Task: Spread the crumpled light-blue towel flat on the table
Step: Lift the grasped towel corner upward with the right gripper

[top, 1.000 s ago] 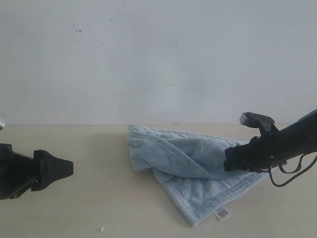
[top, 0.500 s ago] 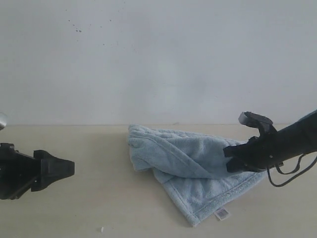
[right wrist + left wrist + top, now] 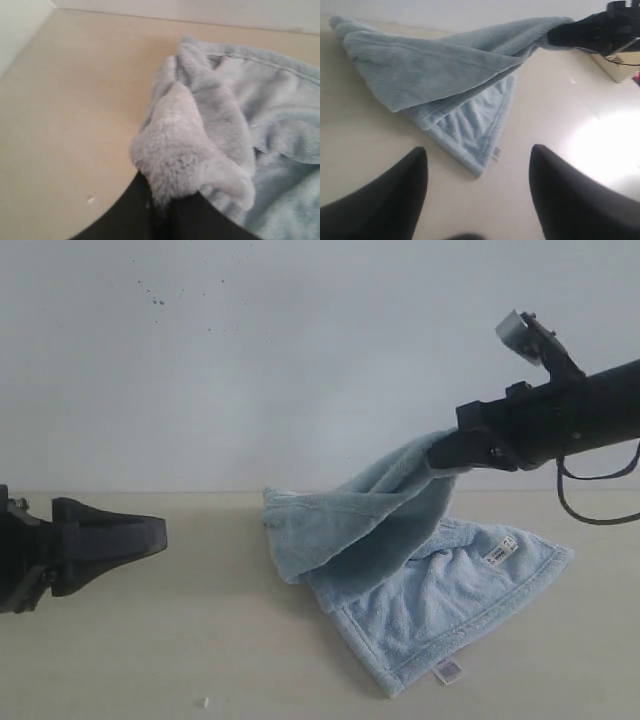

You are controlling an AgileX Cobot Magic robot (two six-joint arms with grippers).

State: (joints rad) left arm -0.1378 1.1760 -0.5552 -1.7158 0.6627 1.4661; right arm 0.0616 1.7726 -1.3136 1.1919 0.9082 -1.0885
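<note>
pale beige desk under a white-grey wall with a few dark specks.

right black tool: up off the desk, pressed together on a bunched fold of the fluffy light-blue terry towel. right wrist view shows pile squeezed out over the dark jaws. held high, by my reading, so the top layer peels off the one below. cloth hangs from the pinch in a slack drape, down to the folded end resting on the desk at the left of the exterior view.

lower layer lies flat on the desk, hem border showing. white tag near its right edge, second white tag at the near corner.

left black tool: up off the desk, about half open, empty, well apart from the towel and pointing toward it. probably waiting for a free corner.

towel only part opened; left fold not yet undone.
</note>
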